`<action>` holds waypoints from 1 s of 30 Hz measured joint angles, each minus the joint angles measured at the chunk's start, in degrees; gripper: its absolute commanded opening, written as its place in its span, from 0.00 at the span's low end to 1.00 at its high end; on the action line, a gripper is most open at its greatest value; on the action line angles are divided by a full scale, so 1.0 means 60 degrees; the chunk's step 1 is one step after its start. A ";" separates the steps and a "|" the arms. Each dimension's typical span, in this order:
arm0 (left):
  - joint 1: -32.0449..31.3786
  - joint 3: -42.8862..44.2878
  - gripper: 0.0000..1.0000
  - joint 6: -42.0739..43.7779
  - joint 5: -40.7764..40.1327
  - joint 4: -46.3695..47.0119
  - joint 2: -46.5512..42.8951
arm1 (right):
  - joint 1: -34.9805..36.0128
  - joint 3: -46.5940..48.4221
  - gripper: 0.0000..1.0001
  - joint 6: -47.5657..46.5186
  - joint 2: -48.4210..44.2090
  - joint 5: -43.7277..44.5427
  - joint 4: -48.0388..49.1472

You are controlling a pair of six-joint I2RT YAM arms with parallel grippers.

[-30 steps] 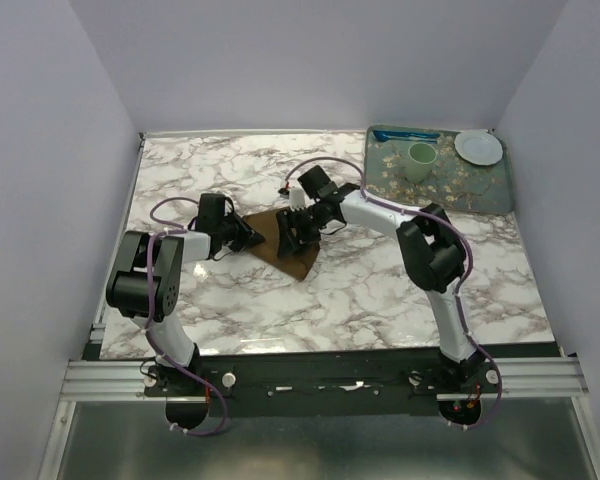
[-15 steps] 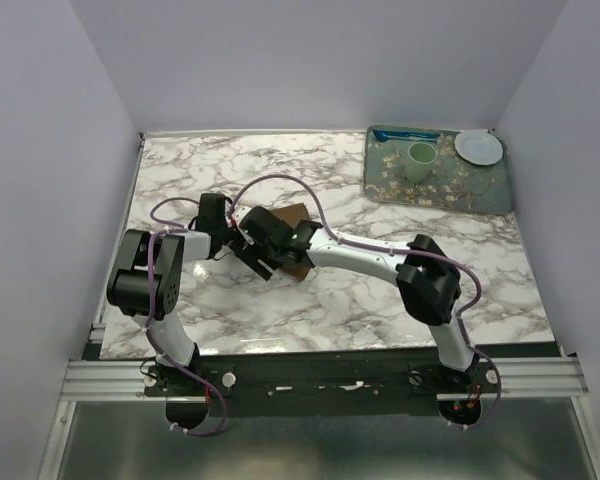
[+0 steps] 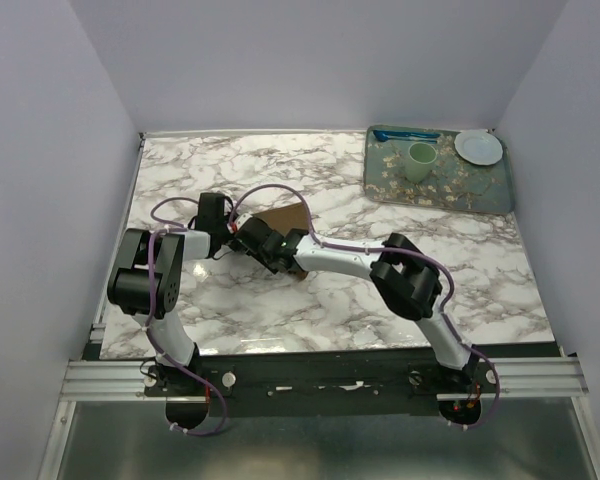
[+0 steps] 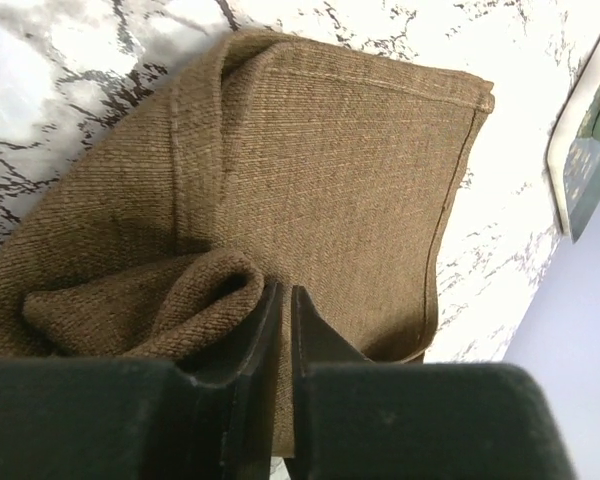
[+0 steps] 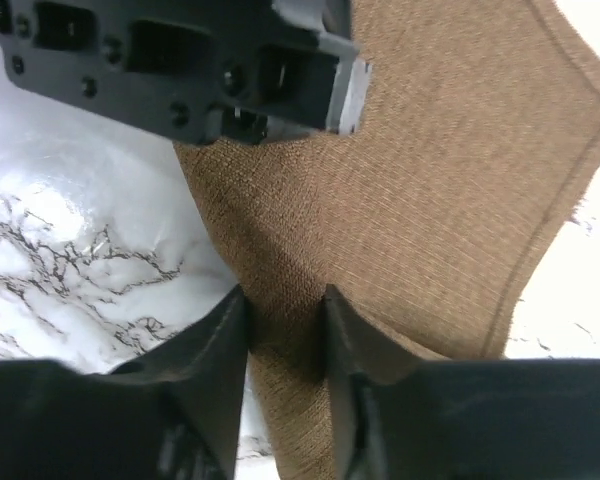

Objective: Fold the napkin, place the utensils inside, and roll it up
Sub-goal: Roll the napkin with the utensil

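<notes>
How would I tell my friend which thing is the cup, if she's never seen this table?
Look at the far right corner of the marble table, where a flowery green tray sits. The cup stands upright on the tray's left half. It's pale green and tall, unlike the flat white plate and the thin blue utensil nearby.

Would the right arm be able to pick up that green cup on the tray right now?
Probably not at once: the right gripper is clamped on the napkin, far across from the cup. Nothing blocks the cup on the tray.
</notes>
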 measured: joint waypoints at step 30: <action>-0.0539 0.0612 0.58 0.0648 -0.0331 -0.1545 -0.1300 | -0.3770 -0.0339 0.26 0.3446 0.0659 -1.1154 0.0914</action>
